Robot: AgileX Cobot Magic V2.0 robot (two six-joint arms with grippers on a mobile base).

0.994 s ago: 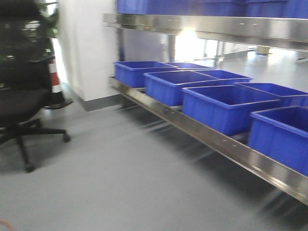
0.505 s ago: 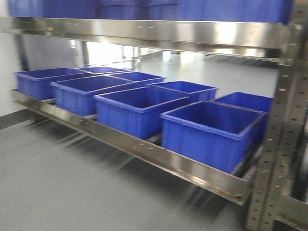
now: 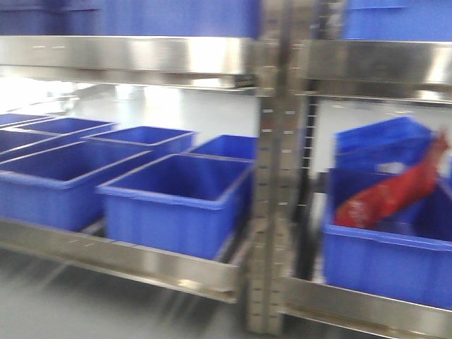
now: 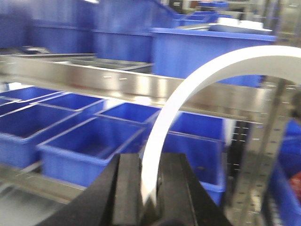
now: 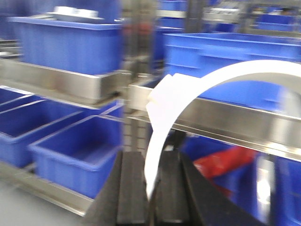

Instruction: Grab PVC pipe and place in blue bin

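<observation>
In the left wrist view my left gripper (image 4: 150,188) is shut on a white curved strip (image 4: 188,89) that rises from between the jaws and arcs right. The right wrist view shows my right gripper (image 5: 153,188) shut on a similar white curved strip (image 5: 211,80). I cannot tell whether these strips are the PVC pipe. Open blue bins (image 3: 176,205) stand in a row on the low steel shelf (image 3: 120,258). Another blue bin (image 3: 381,261) sits right of the upright. Neither gripper shows in the front view.
A perforated steel upright (image 3: 272,176) divides the rack. The right-hand bin holds a red packet (image 3: 395,194). More blue bins (image 3: 141,18) stand on the upper shelf. Grey floor (image 3: 70,311) runs in front of the rack. All views are motion-blurred.
The front view has swept right along the rack. The office chair and traffic cone left the view; the steel upright and the bin with the red packet came in.
</observation>
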